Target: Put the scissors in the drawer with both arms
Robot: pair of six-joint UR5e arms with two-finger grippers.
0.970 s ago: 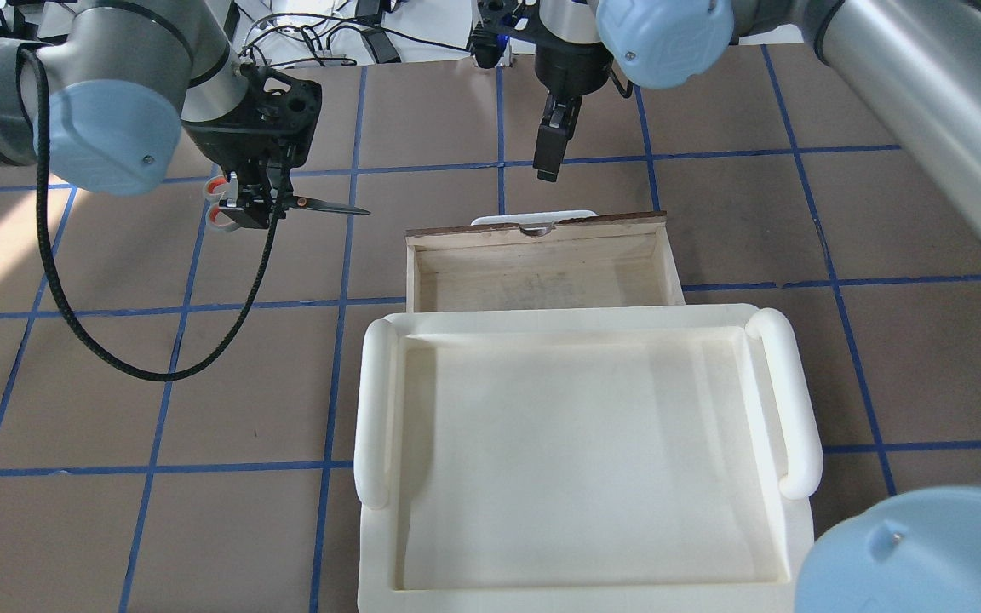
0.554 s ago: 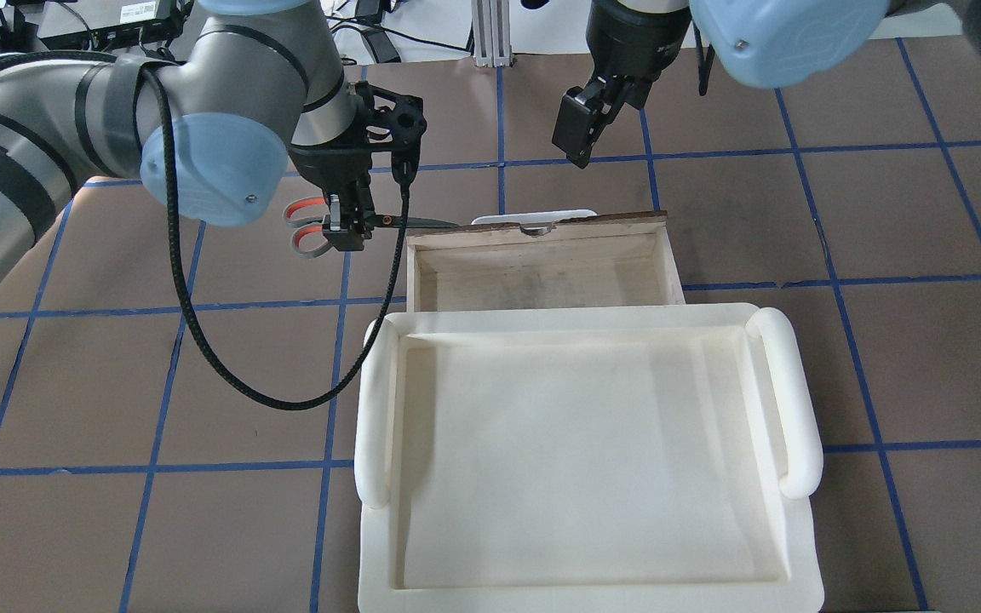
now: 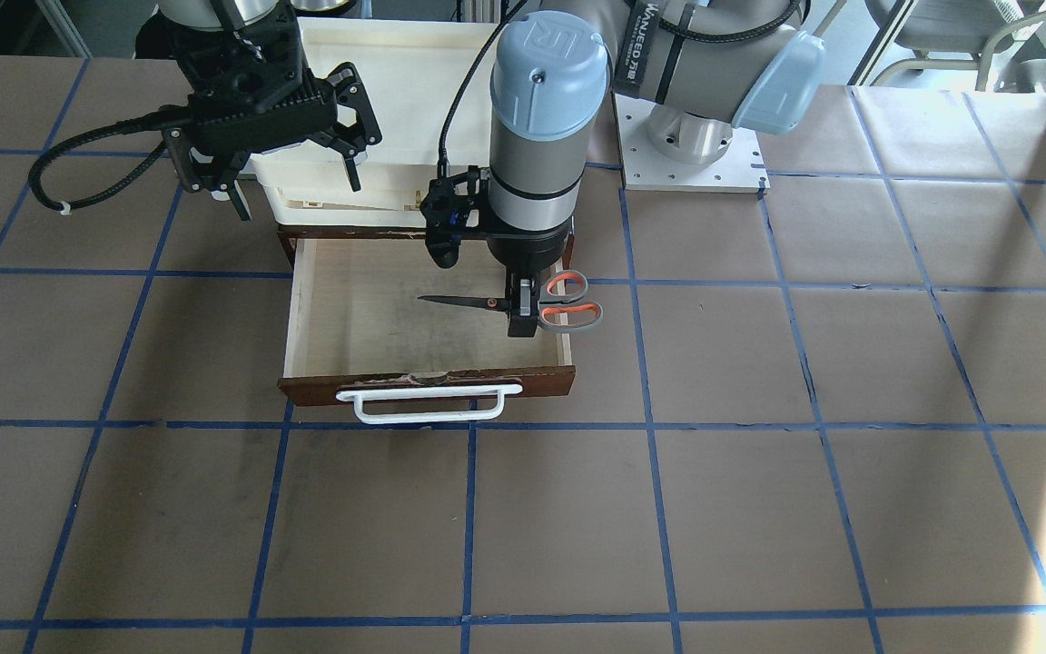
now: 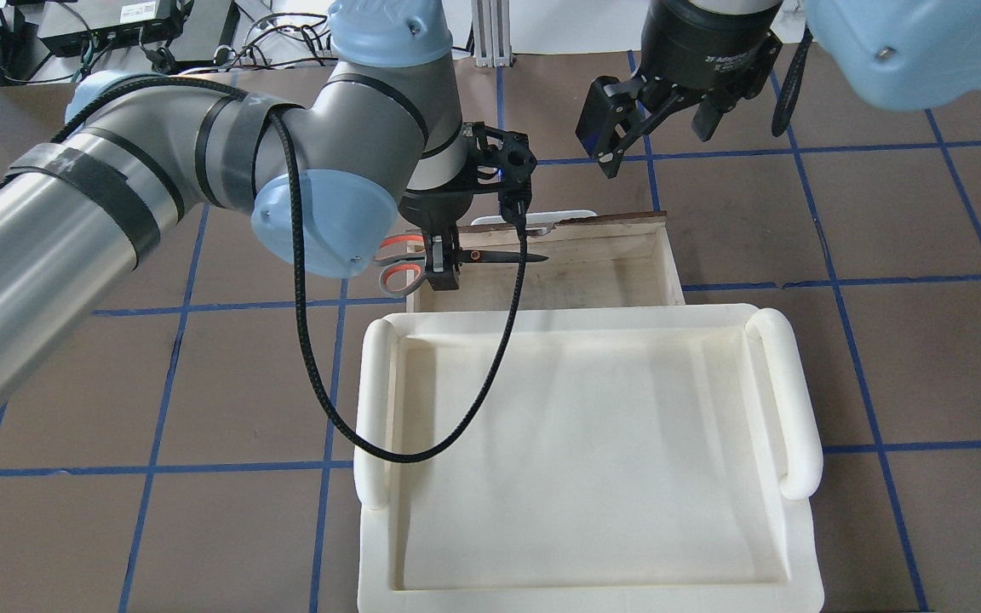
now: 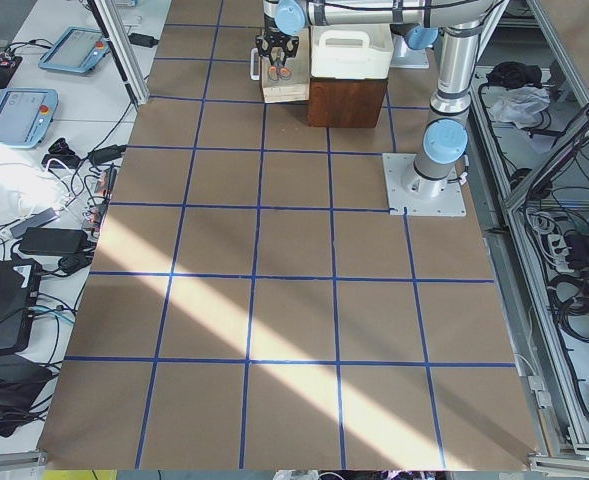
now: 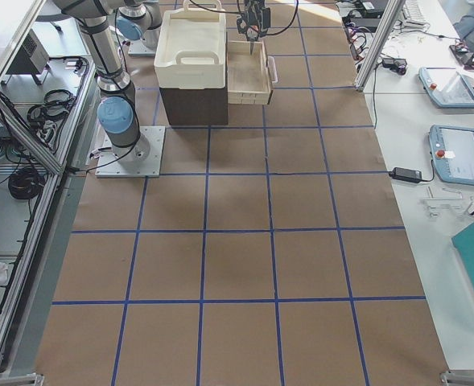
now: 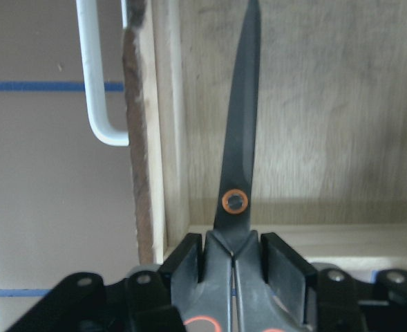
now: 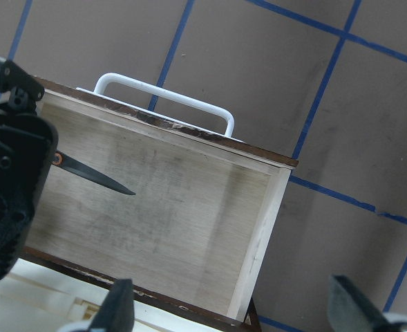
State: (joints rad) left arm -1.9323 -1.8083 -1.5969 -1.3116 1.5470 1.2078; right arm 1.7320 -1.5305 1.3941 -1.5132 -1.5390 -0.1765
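Swinging the small grey-and-orange-handled metal scissors [image 4: 490, 254] in over the shallow pale-wood drawer [image 4: 672, 264]; release not yet made.

Left black two-finger gripper [image 3: 521, 313] pinches the scissors just behind the pivot, jaws pressed on the shanks. A second ago it hung well off the drawer's side; now the blades lie level above the drawer floor, tips toward its middle, with the loop handles outside the side wall. Height above the floor can't be told. Right black gripper [image 4: 656, 153] has drifted farther beyond the drawer's dark front and its jaws, as before, are spread wide and hold nothing. Judgement: transport nearly done; a little more travel inward, then lower and let go.
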